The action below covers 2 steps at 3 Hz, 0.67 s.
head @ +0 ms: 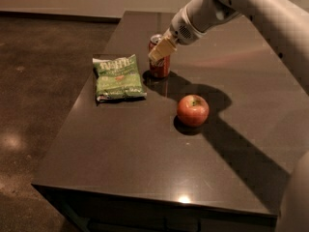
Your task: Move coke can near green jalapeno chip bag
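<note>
The coke can [160,67], red with a silver top, stands upright on the dark table [145,163], just right of the green jalapeno chip bag [118,78]. The bag lies flat near the table's left edge, with a small gap between it and the can. My gripper [161,48] reaches in from the upper right. Its cream fingers are open at the can's upper part and hide some of it.
A red apple [192,110] sits on the table to the right of and in front of the can. The arm's shadow falls across the table's right side. The table's left edge runs close beside the bag, with dark floor beyond it.
</note>
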Each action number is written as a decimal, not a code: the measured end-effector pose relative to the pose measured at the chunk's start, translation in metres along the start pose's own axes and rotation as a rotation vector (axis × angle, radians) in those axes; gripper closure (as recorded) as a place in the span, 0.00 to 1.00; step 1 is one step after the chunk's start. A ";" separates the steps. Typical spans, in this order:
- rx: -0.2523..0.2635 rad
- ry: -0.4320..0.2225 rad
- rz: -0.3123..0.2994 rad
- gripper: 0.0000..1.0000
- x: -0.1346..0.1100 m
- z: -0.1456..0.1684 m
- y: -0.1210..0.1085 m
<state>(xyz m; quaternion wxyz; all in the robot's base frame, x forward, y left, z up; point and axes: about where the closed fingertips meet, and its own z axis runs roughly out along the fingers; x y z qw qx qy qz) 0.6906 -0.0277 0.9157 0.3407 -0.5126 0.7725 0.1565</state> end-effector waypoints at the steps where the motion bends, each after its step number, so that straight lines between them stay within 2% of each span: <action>1: -0.004 0.001 -0.001 0.00 0.000 0.002 0.001; 2: -0.004 0.001 -0.001 0.00 0.000 0.002 0.001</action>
